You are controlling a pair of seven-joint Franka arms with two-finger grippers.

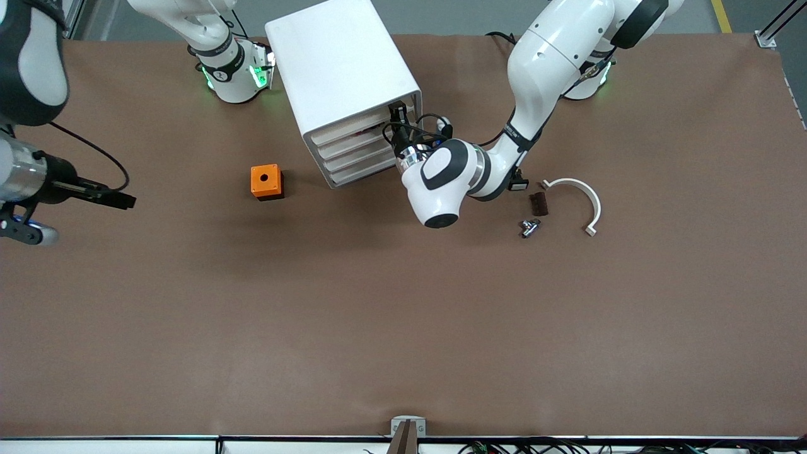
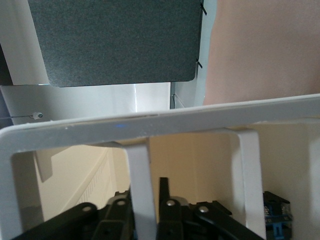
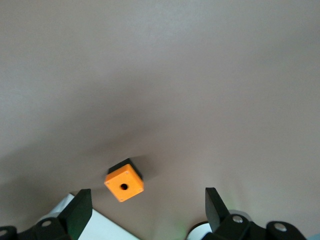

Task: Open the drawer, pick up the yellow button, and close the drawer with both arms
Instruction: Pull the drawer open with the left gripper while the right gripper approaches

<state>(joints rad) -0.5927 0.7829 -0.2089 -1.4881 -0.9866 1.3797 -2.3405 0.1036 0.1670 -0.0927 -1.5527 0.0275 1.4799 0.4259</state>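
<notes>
The white cabinet [image 1: 340,63] stands between the two arm bases. Its four drawers face the front camera's side of the table. My left gripper [image 1: 396,123] is at the uppermost drawer [image 1: 353,130]. In the left wrist view my left gripper [image 2: 143,200] is closing around a white upright bar [image 2: 139,170] of the drawer's front [image 2: 150,125]. The button's black-and-blue body [image 2: 276,214] shows inside the drawer, and its orange cap is hidden. My right gripper [image 1: 126,200] is open and empty, high over the table at the right arm's end. It also shows in the right wrist view [image 3: 147,200].
An orange cube box with a round hole [image 1: 266,181] [image 3: 124,183] sits on the table beside the cabinet, toward the right arm's end. A white curved piece [image 1: 593,196], a dark brown block [image 1: 539,203] and a small metal part [image 1: 529,227] lie toward the left arm's end.
</notes>
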